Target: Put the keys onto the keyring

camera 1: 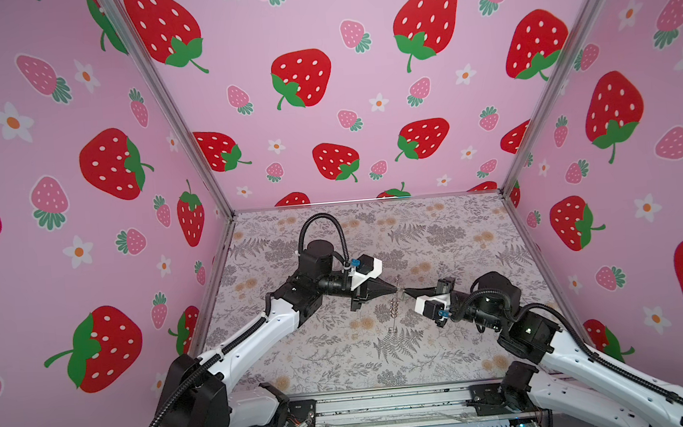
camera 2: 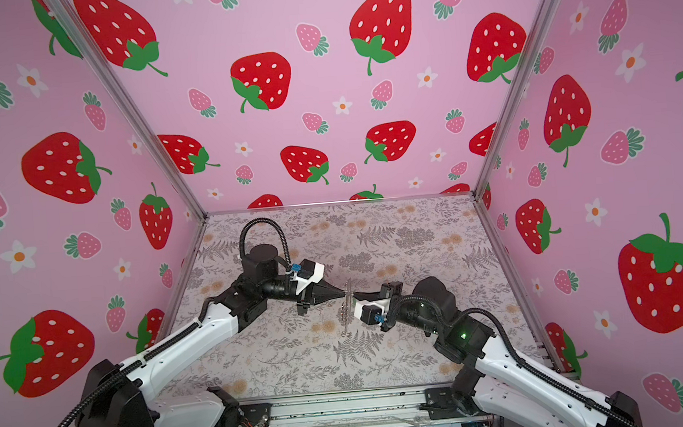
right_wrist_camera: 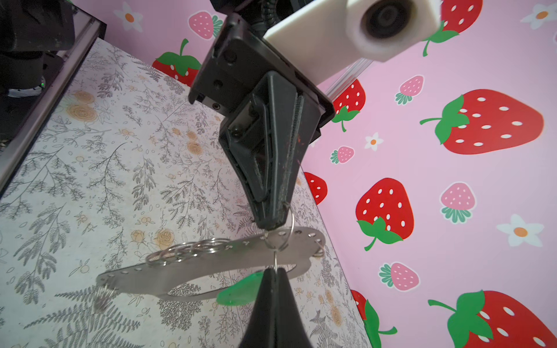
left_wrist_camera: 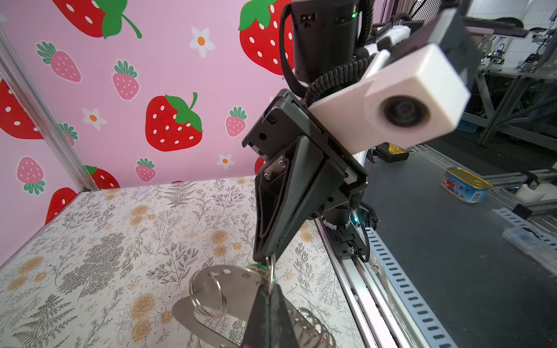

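- While keyring (right_wrist_camera: pixel 187 268) is pinched aloft by L gripper (right_wrist_camera: pixel 272 223) (at one ring (right_wrist_camera: pixel 281 241)), threading is judged midway.
- Green key tag (right_wrist_camera: pixel 236 292) pinched by R gripper (right_wrist_camera: pixel 273 271); link unconfirmed.

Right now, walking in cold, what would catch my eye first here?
Pink strawberry-print walls surround everything. Mid-scene, the black left gripper and right gripper meet tip to tip above the floral table, pinching a flat curved silvery keyring plate and small green plastic tag.
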`<state>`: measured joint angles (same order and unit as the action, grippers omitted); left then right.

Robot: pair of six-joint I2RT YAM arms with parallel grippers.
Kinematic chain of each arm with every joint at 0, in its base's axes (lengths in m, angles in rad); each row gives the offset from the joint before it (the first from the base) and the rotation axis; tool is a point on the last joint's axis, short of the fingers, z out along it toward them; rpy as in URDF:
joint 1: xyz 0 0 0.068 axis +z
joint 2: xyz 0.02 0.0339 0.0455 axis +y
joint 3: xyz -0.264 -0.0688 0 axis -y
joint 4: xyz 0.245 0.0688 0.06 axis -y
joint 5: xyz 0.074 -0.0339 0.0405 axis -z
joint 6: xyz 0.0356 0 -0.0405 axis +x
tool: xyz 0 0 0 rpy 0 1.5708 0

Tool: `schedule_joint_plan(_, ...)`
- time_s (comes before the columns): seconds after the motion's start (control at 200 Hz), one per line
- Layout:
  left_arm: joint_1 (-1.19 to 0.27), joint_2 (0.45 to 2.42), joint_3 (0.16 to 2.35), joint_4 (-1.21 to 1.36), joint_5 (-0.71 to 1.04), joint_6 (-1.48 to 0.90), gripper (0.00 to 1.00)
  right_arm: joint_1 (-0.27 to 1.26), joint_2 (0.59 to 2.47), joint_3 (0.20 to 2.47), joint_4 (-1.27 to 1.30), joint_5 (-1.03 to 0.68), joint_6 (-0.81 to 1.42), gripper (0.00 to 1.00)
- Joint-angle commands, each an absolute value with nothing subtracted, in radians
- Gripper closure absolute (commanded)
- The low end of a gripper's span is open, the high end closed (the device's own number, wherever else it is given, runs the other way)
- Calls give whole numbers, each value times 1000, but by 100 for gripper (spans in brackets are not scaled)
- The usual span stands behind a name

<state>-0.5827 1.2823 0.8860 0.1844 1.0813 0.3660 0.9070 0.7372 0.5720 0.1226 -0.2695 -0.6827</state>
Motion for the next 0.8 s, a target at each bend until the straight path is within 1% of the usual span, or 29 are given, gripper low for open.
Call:
schedule_joint_plan(0.0, -576, 1264, 895, 221, 1091, 394, 100, 918, 708, 554, 154, -215, -719, 100)
schedule_joint_plan(0.21, -574, 1273, 901, 255, 1125, 364, 100, 923, 713, 539, 178, -194, -723, 100)
schedule_joint_plan(0.375, -574, 1275, 900, 238, 1141, 363, 100, 925, 682, 510, 233, -91, -702, 100)
schedule_joint_plan(0.54, -574, 1274, 902, 239, 1146, 361, 100, 925, 685, 504, 222, -75, -684, 100)
schedule_joint_plan(0.65, -574, 1278, 906, 239, 1146, 358, 100, 925, 699, 504, 220, -84, -669, 100)
schedule_joint_plan(0.795, -575, 1286, 908, 245, 1129, 349, 100, 924, 712, 507, 215, -179, -707, 100)
